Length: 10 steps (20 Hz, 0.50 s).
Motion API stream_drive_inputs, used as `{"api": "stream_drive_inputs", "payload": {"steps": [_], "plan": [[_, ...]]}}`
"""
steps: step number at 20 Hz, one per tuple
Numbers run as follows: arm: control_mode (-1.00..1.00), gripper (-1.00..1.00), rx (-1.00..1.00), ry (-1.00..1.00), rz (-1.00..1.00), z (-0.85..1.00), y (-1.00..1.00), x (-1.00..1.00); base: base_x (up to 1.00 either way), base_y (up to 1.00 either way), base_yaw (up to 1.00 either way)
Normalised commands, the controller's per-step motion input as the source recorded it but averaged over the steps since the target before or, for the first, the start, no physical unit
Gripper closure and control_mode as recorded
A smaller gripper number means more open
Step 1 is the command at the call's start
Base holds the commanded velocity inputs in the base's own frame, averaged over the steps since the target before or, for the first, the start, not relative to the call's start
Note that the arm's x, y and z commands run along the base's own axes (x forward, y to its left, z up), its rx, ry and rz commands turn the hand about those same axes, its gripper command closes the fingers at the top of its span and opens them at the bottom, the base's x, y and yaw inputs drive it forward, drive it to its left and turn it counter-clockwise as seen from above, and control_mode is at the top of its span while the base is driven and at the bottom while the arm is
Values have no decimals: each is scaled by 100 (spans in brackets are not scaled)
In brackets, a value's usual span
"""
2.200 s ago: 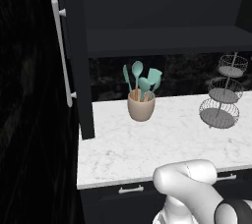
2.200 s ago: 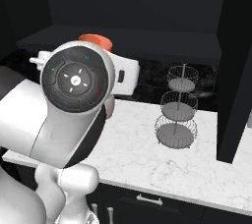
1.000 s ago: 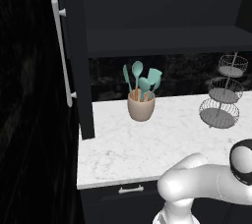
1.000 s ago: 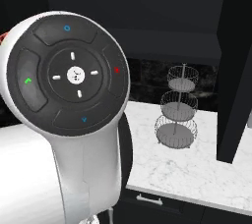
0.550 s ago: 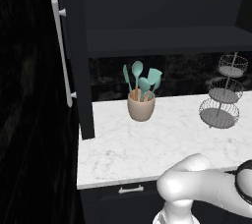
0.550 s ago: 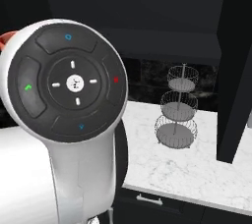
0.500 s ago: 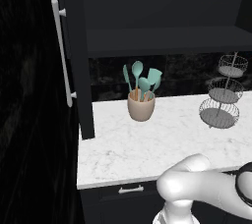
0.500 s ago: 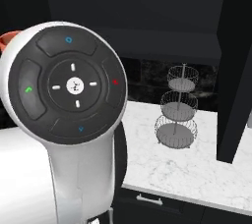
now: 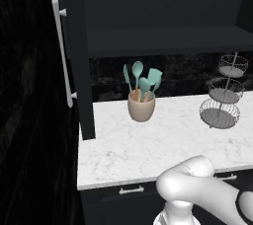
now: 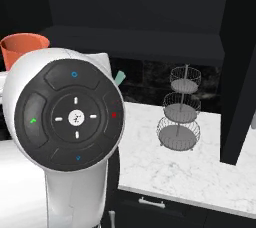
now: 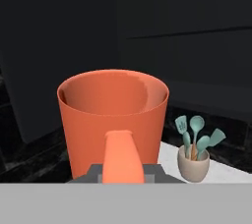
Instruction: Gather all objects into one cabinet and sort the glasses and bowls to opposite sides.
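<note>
A salmon-orange cup (image 11: 113,115), one of the glasses, stands upright right in front of the hand camera. My gripper (image 11: 123,166) is shut on it, one finger on either side of its handle. In the right base view the cup's rim (image 10: 22,47) peeks out at the upper left behind my hand. The black cabinet (image 9: 163,41) stands open above the counter, its shelf dark and bare where I see it. Its tall door (image 9: 74,76) with the silver bar handle (image 9: 62,56) hangs at the left. The bowl is out of view.
A beige crock of teal utensils (image 9: 141,105) stands on the white marble counter (image 9: 163,150), also seen as crock (image 11: 194,161). A tiered wire basket (image 9: 222,95) stands at the counter's right, basket (image 10: 180,117). A black panel rises at the far right.
My hand has swung up close to the right base camera and then sunk a little, so the cup's rim now shows above it. The elbow has stayed about the same at the lower right of the left base view.
</note>
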Motion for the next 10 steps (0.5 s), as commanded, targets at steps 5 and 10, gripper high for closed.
{"api": "stream_drive_inputs", "payload": {"steps": [5,10], "plan": [[100,100,0,0,0,0,0,0,-83,-27,0],[100,100,0,0,0,0,0,0,-97,-38,1]]}}
